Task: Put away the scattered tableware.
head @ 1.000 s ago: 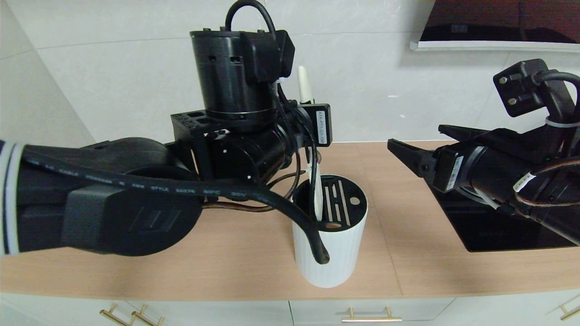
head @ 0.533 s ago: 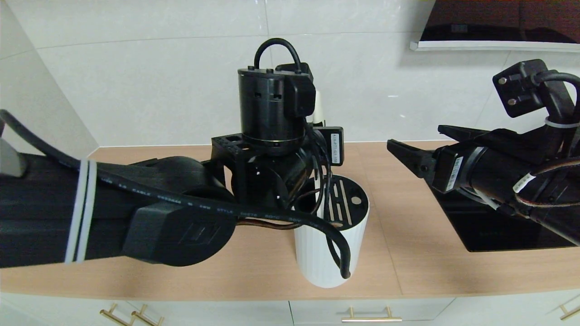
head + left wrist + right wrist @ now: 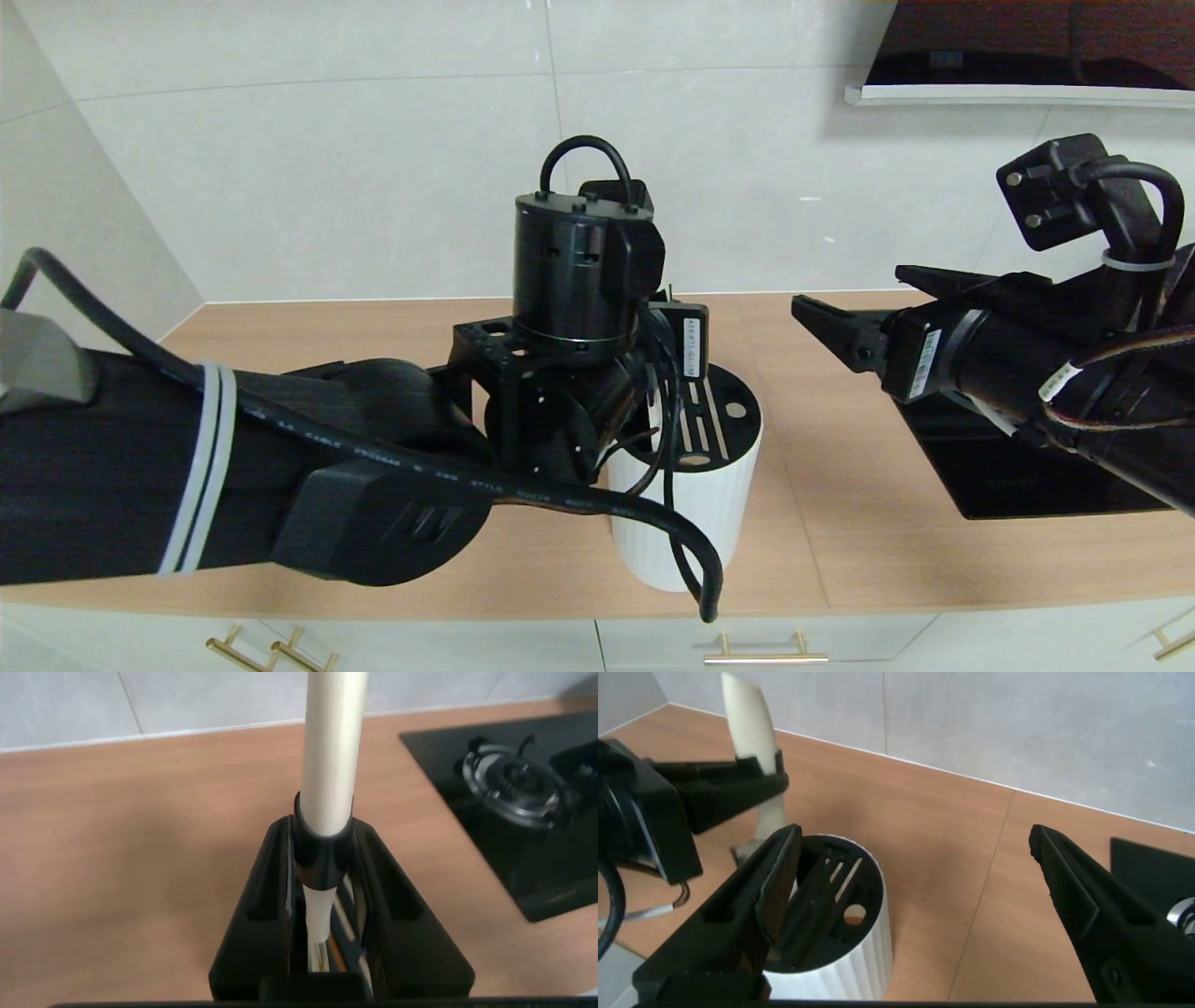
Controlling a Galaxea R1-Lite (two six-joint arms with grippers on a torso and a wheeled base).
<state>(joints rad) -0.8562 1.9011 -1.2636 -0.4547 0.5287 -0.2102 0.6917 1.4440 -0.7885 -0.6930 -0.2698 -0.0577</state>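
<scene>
A white ribbed cylindrical holder with a black slotted top stands near the counter's front edge. My left gripper is directly above it, shut on the cream handle of a utensil that points straight down into a slot. In the right wrist view the handle rises above the left gripper. Its lower part is hidden inside the holder. My right gripper hangs open in the air to the holder's right, nothing between its fingers.
A black stove top is set into the wooden counter on the right, its burner visible. A tiled wall runs behind. Drawers with brass handles sit below the counter edge.
My left arm has come down over the holder, sinking the utensil deeper into the slot. The right arm has barely moved and stays open.
</scene>
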